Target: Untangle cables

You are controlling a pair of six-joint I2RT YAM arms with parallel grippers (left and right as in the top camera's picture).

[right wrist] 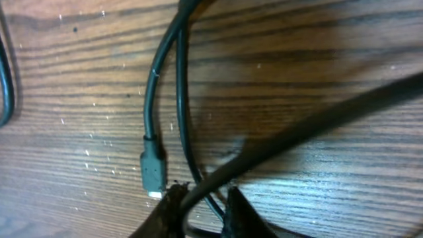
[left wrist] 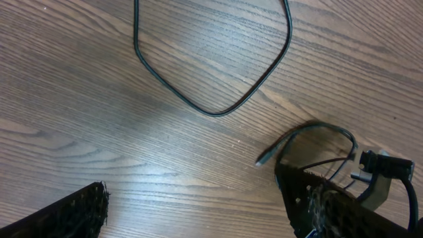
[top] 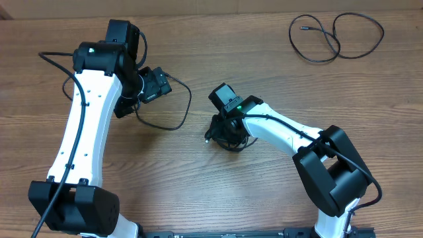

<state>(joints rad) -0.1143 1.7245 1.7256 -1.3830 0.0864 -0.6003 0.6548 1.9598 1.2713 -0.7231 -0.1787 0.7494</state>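
Across the wood-grain table (top: 264,59), we see the left gripper (left wrist: 198,215) with rough dark fingers spread wide near one smooth black cord loop (left wrist: 213,114), and a second thin loop (top: 336,41) lying well apart at the far right. At the centre the right gripper (right wrist: 201,208) is down on the tangled cables (top: 228,142), its tips closing on one glossy strand, a small grey plug (right wrist: 152,168) just beside them.
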